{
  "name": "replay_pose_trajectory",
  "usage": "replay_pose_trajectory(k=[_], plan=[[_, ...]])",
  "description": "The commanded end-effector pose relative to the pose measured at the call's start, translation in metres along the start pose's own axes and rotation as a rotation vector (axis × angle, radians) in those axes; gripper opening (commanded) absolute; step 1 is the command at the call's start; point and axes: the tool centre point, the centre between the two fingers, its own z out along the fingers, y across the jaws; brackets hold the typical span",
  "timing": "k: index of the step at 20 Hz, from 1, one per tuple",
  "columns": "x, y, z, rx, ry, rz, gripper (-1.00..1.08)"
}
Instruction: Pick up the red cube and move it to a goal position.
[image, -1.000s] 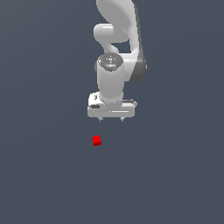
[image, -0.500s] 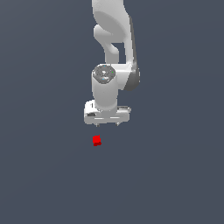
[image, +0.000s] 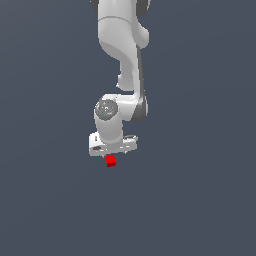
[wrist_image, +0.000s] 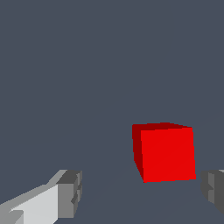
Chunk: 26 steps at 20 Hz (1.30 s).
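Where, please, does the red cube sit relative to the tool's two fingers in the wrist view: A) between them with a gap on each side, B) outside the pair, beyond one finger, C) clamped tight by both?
A: the red cube lies between the fingers, with bare floor showing on each side, so the tool is open and not touching it.
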Motion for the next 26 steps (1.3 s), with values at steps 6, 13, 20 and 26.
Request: replay_pose_trajectory(k=[6,13,20,26], plan=[[0.010,0.019,0.033,-0.002,0.002,-0.053,1.00],[0.013,0.024,0.040,-0.002,0.003,-0.066,1.00],[0.013,0.023,0.039,-0.002,0.003,-0.065,-1.00],[0.013,0.023,0.039,-0.002,0.003,-0.065,-1.00]])
